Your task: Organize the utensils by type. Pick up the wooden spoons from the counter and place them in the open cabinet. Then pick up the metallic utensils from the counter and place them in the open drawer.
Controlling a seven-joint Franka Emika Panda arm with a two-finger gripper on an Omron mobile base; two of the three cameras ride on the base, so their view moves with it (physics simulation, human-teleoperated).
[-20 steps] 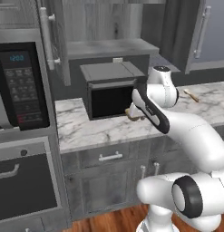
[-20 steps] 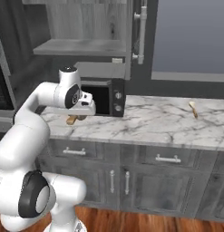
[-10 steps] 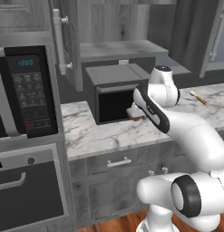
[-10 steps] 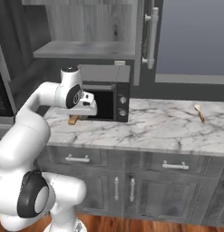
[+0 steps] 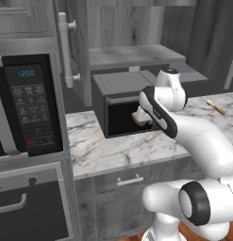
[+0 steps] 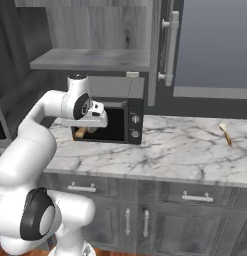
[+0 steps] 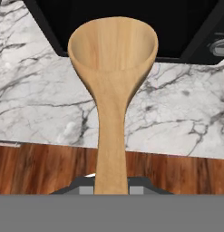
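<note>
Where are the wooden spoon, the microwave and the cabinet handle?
wooden spoon point(image 7: 112, 45), hand view, on its bowl.
microwave point(image 6: 134, 120), right base view, on its knob panel.
cabinet handle point(image 6: 169, 47), right base view, on the bar's middle.

A black microwave point(image 5: 125, 108) stands at centre frame, door open. A built-in oven point(image 5: 28, 207) with a control panel point(image 5: 30, 103) reading 12:00 occupies the left of the left base view. Wood-plank floor point(image 7: 41, 167) shows across the bottom of the hand view. Dark grey panelled units point(image 6: 185, 220) fill the lower right.
</note>
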